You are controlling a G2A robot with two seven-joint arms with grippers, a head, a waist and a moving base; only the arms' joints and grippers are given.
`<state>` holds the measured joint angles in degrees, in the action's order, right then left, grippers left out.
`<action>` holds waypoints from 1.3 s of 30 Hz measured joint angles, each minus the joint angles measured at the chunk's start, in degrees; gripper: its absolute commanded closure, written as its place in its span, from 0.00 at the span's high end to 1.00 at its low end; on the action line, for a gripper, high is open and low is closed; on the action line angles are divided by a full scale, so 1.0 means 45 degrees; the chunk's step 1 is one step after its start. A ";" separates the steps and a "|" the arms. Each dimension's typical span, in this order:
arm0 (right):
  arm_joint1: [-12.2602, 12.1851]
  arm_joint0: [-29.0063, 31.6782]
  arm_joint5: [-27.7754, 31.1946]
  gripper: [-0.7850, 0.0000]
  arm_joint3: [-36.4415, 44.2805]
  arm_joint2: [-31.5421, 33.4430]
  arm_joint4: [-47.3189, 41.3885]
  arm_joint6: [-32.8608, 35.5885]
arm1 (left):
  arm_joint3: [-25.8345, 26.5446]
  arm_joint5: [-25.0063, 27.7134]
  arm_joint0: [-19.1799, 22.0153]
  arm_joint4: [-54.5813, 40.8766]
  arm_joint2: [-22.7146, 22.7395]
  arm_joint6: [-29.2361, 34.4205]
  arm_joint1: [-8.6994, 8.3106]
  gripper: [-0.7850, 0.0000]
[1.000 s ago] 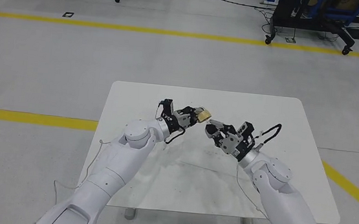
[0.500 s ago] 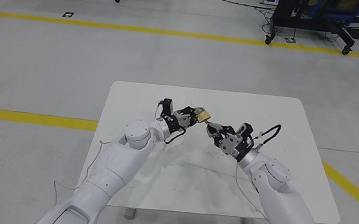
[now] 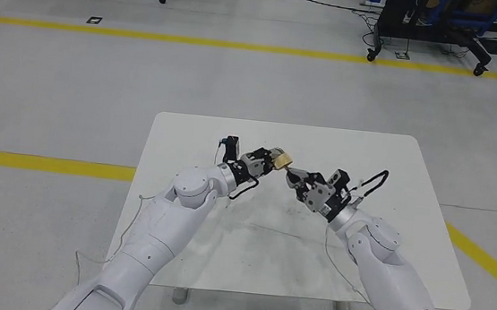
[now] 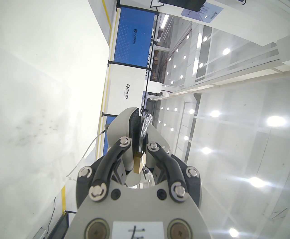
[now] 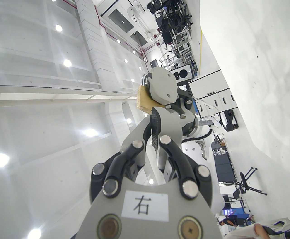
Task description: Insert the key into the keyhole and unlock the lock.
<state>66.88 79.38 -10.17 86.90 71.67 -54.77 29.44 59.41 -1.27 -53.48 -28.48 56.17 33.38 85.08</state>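
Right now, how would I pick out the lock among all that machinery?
Look above the middle of the white table, where the left gripper and right gripper nearly meet. The padlock is pinched in the left gripper, raised off the tabletop. It is the only brass-yellow block there, with a silver shackle, among grey and black fingers.

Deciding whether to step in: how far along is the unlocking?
Done: left gripper holds the brass lock above the table, fingers shut. In hand: right gripper, fingers shut, tip at the lock's end opposite the shackle; I cannot make out the key or whether it is in. Left: seating it, turning; the shackle, partly hidden, looks seated.
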 measured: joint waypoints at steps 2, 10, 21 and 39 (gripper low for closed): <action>0.0034 -0.0126 -0.0223 0.00 -0.0194 0.0011 -0.0414 0.0123 | 0.0033 0.0140 0.0002 0.0218 -0.0032 -0.0038 -0.0002 0.00; 0.0069 -0.0927 -0.2318 0.00 -0.1709 0.0325 -0.2570 0.1806 | 0.0313 0.0817 -0.0142 0.1433 -0.0191 -0.0600 -0.0027 0.00; 0.0051 -0.1552 -0.2572 0.00 -0.2729 0.0366 -0.2337 0.2842 | 0.0525 0.1167 -0.0318 0.1959 -0.0184 -0.0860 -0.0021 0.00; -0.0006 -0.0642 0.0347 0.47 -0.1381 0.0538 0.0334 0.1620 | 0.0192 0.0716 -0.0140 0.1032 0.0120 0.0150 0.0012 0.00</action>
<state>66.85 76.49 -8.61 80.69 74.09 -53.26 36.73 60.27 1.95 -54.11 -23.83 56.71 34.06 85.13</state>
